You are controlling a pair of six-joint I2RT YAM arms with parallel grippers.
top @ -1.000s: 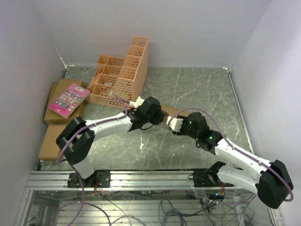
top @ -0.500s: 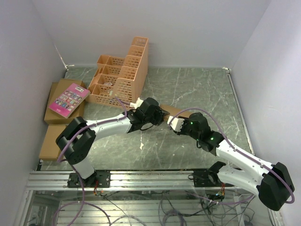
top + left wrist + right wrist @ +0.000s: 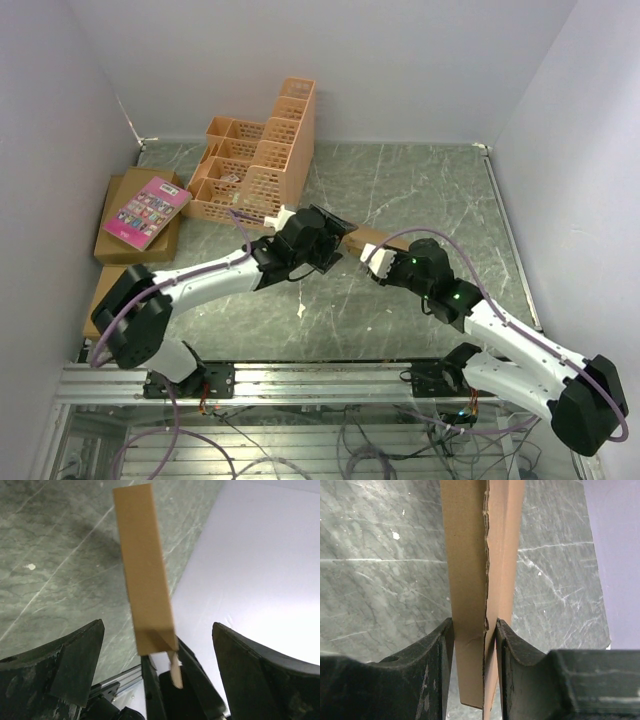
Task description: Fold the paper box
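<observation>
The paper box [image 3: 366, 238], a folded strip of plain brown cardboard, hangs above the marble table between my two grippers. My right gripper [image 3: 376, 260] is shut on it: in the right wrist view both fingers [image 3: 440, 650] press the doubled cardboard [image 3: 475, 555] from either side, around the gripper's midpoint [image 3: 474, 632]. My left gripper [image 3: 326, 237] stands open at the box's other end. In the left wrist view the cardboard [image 3: 145, 575] passes between the wide-spread fingers [image 3: 75, 660] without touching them, the gripper's midpoint [image 3: 157, 632] lying on the strip.
An orange lattice crate [image 3: 262, 165] stands at the back left. A pink book [image 3: 147, 211] lies on brown cartons [image 3: 128, 247] by the left wall, with another carton [image 3: 104, 300] nearer. A white scrap [image 3: 301, 311] lies on the table. Walls close in on both sides.
My left gripper has opened wide and let go of the paper box, and its arm has shifted slightly left. The right gripper keeps its hold, nearly still.
</observation>
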